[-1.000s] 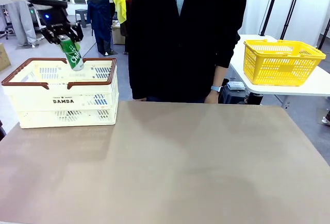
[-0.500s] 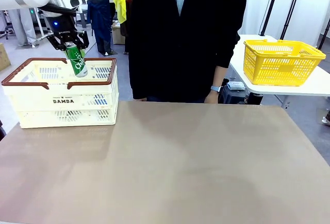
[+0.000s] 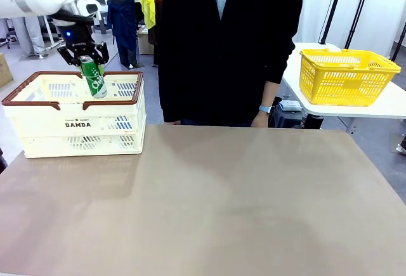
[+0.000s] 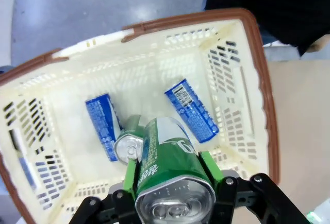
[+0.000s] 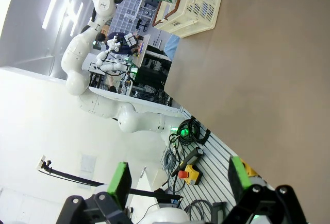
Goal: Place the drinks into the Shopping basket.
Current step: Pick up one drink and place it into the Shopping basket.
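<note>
Tan table (image 3: pixel 254 200), "DAMDA" Shopping basket (image 3: pixel 76 124), left claw (image 3: pixel 85 60) gripping green can (image 3: pixel 95 78)

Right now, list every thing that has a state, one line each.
Left gripper: shut on the green can, above the basket.
Green can: held, tilted, not yet released.
Shopping basket: open-topped, holding cans.
Two blue cans: lying on the basket floor.
Another green can: lying between them.
Right gripper: open, holding nothing.

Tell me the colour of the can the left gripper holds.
Green can with white lettering, silver top; clearest in the left wrist view.
</note>
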